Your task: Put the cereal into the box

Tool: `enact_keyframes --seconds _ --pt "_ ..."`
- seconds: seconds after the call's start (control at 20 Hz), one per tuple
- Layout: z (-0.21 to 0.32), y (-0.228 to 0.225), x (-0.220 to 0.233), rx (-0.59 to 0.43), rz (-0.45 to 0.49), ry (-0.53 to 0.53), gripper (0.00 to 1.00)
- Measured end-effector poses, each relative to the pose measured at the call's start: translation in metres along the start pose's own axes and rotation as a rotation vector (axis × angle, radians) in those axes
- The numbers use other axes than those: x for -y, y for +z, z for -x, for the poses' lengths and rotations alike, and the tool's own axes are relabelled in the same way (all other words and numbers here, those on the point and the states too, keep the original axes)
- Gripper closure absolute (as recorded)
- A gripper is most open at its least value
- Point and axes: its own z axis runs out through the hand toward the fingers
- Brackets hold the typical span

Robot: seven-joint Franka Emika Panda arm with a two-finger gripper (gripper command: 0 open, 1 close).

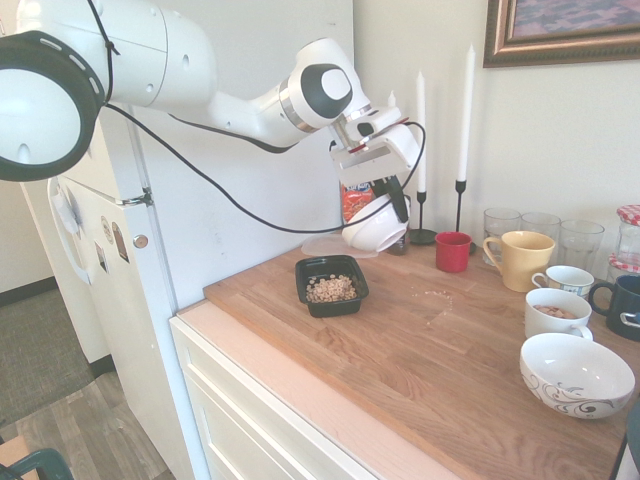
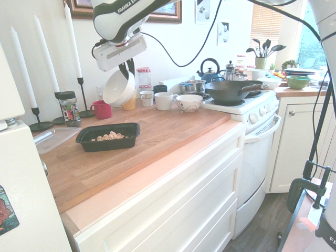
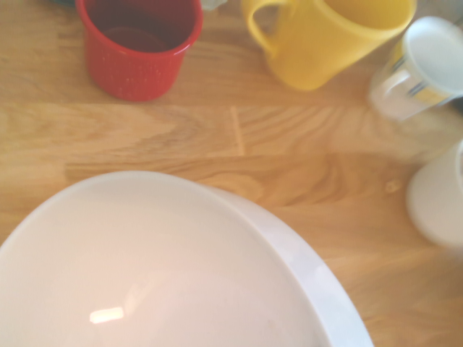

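The cereal (image 1: 331, 289) (image 2: 108, 136) lies as a small tan heap inside the box (image 1: 347, 304) (image 2: 105, 147), a shallow black tray on the wooden counter's left end. My gripper (image 1: 396, 200) (image 2: 126, 70) hangs above the counter behind and to the right of the box, shut on the rim of a white bowl (image 1: 374, 228) (image 2: 117, 89). The bowl tilts with its opening partly sideways. In the wrist view the white bowl (image 3: 145, 267) fills the lower half and its inside looks empty.
A red cup (image 1: 452, 251) (image 3: 137, 43), yellow mug (image 1: 520, 258) (image 3: 325, 36), glasses, candlesticks (image 1: 421, 150) and a spice jar stand along the wall. A clear lid (image 2: 52, 139) lies beside the box. White cups and a patterned bowl (image 1: 575, 375) sit at the right.
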Motion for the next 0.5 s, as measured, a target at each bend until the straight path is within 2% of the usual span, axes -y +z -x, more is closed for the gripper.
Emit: enact_keyframes --seconds 0.25,0.5 --pt "-0.052 0.022 -0.050 0.220 -0.163 0.120 1.00" --pt "-0.073 0.059 -0.086 0.327 -0.265 0.175 1.00"
